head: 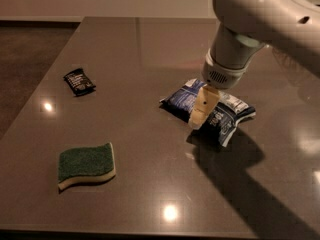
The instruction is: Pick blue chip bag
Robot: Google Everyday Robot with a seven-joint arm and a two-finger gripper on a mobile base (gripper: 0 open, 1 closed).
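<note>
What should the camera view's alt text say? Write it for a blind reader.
The gripper hangs over the blue chip bag lying on a dark table. A green sponge sits front left, a small black packet farther back left.

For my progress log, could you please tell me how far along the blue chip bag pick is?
Approach looks done: the gripper sits right at the middle of the blue chip bag. In hand: the grasp itself, not confirmable here. Left: lifting, since the bag lies flat on the table.
</note>
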